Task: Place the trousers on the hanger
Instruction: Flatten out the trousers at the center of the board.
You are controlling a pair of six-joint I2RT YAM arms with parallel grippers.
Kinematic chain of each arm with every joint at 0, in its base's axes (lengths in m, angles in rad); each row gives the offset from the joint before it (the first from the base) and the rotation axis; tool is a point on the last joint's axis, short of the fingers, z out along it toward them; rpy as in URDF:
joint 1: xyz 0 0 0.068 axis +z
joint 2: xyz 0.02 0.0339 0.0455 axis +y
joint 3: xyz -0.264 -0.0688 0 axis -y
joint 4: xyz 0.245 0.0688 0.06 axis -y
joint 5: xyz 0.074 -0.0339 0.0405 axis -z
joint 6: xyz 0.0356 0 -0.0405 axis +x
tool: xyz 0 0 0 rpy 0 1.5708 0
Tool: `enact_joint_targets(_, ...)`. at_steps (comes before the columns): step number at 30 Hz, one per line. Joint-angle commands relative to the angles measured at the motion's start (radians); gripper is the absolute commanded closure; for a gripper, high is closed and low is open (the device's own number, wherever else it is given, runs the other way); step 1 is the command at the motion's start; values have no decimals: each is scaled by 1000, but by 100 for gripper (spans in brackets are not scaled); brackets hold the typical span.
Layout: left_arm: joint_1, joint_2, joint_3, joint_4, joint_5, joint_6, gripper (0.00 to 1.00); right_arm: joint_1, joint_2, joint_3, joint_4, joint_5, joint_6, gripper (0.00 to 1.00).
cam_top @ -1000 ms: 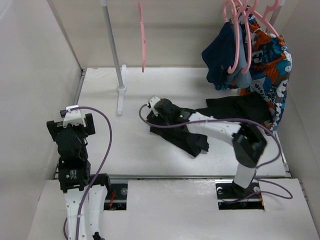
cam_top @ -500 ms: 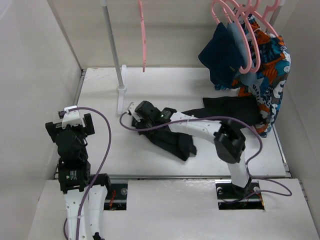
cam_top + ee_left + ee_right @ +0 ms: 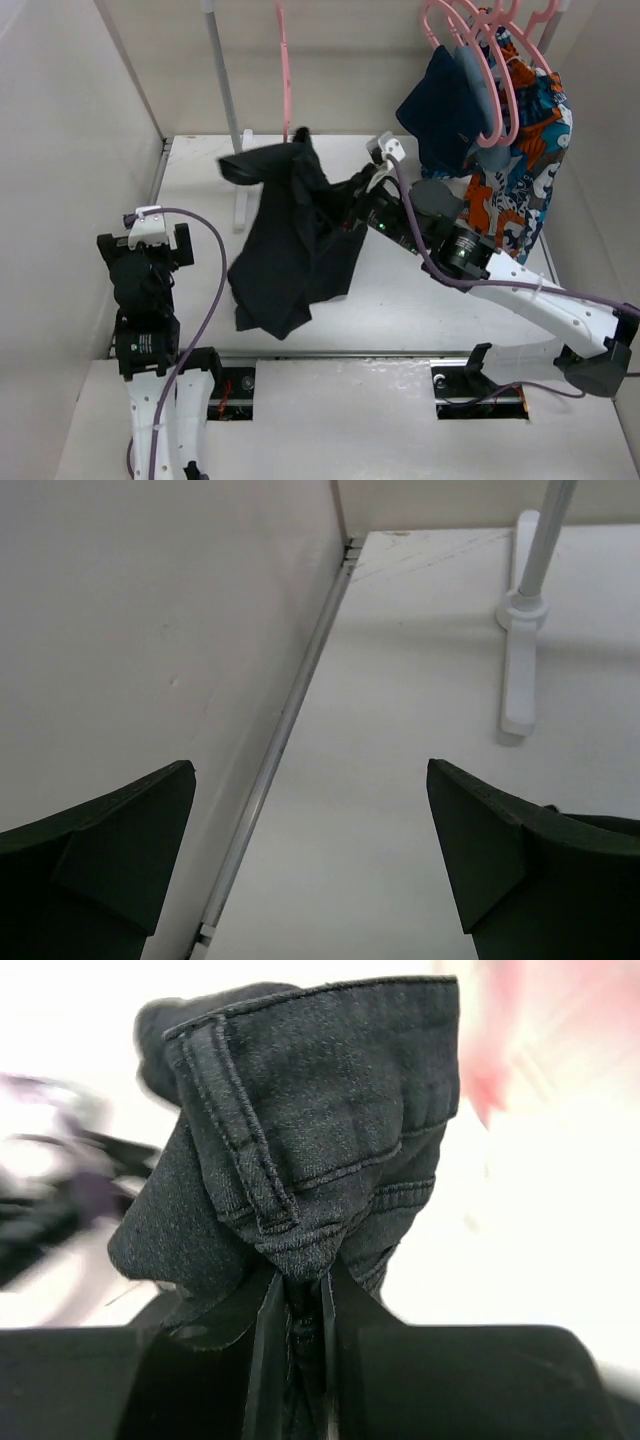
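The black trousers (image 3: 290,245) hang in the air over the middle of the table, pinched at the waistband by my right gripper (image 3: 345,195), which is shut on them. In the right wrist view the bunched waistband of the trousers (image 3: 300,1150) rises from between the closed jaws of the right gripper (image 3: 305,1305). The single pink hanger (image 3: 284,65) hangs edge-on from the rail just above the trousers' top. My left gripper (image 3: 310,855) stands open and empty at the left, well clear of the cloth.
A white rack pole (image 3: 228,95) with its foot (image 3: 241,200) stands left of the trousers. Bunched pink hangers (image 3: 480,60) at the back right carry a navy garment (image 3: 445,105) and an orange-blue patterned cloth (image 3: 520,170). White walls enclose the table on the left and right.
My right gripper shut on the trousers on the table, then lifted them up and back toward the single hanger. The clothes at the back right swung slightly. The left arm barely moved.
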Motion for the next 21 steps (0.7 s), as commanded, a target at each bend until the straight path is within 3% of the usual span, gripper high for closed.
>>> enact_joint_targets(1,-4,67,50,2,139,83,0,-125,-8,-208,-166,119,355,100)
enact_joint_targets(4,-13,150,96,-70,239,175,0,-240,-100,-392,-340,127,524,97)
enact_joint_targets(5,-13,175,109,-125,333,204,0,-271,-123,-436,-371,138,546,86)
enact_joint_targets(6,-22,228,121,-157,385,235,0,-338,-147,-523,-383,138,546,44)
enact_joint_targets(7,-34,261,133,-187,429,264,0,-375,-183,-560,-383,138,546,28)
enact_joint_targets(10,-111,420,191,-294,503,313,0,-518,-174,-622,-392,43,448,8)
enact_joint_targets(13,-226,538,254,-392,521,336,0,-580,-154,-610,-423,21,385,7)
enact_joint_targets(14,-320,549,254,-392,522,323,0,-591,-143,-610,-423,9,360,7)
enact_joint_targets(17,-453,577,254,-382,564,289,0,-647,-143,-621,-432,20,360,9)
enact_joint_targets(20,-548,646,254,-391,580,280,0,-723,-167,-660,-441,20,371,17)
enact_joint_targets(21,-626,658,254,-391,568,280,0,-739,-192,-670,-451,20,371,22)
